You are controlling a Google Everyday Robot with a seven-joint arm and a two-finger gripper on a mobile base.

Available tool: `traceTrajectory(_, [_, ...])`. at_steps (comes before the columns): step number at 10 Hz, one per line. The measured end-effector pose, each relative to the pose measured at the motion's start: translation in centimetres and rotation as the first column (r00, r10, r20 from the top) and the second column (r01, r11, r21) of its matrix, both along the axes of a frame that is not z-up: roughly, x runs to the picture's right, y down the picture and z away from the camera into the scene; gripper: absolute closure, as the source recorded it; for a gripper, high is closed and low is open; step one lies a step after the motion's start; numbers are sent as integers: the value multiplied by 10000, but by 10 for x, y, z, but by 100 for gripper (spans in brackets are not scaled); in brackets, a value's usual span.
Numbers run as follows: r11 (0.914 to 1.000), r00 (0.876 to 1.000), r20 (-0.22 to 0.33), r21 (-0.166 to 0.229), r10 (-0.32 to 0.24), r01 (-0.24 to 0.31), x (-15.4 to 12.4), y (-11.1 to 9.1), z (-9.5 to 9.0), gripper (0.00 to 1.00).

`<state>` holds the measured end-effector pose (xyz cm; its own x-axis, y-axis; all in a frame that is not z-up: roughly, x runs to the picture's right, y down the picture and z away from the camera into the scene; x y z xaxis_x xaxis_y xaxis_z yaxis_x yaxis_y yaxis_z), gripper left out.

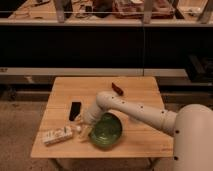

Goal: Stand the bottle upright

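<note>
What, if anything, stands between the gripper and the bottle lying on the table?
Nothing visible does. The gripper is low beside the bottle, at its end nearer the green bowl, which lies beyond the gripper; the black slab lies farther back.

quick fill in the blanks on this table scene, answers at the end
1. The bottle lies on its ____ on the table.
2. The gripper is low between the bottle's cap end and the ____ bowl.
3. The flat phone behind the bottle is ____ in colour.

Missing words: side; green; black
</note>
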<state>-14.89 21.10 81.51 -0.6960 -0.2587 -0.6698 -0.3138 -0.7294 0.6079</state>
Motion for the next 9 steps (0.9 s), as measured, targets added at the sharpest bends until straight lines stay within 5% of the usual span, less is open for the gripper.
traceTrajectory(2, [10000,9999,-72,39,77,-76,1,-1,4,58])
traceTrajectory(9, [9998,9998,-164,172,143,-140,2,-2,4,58])
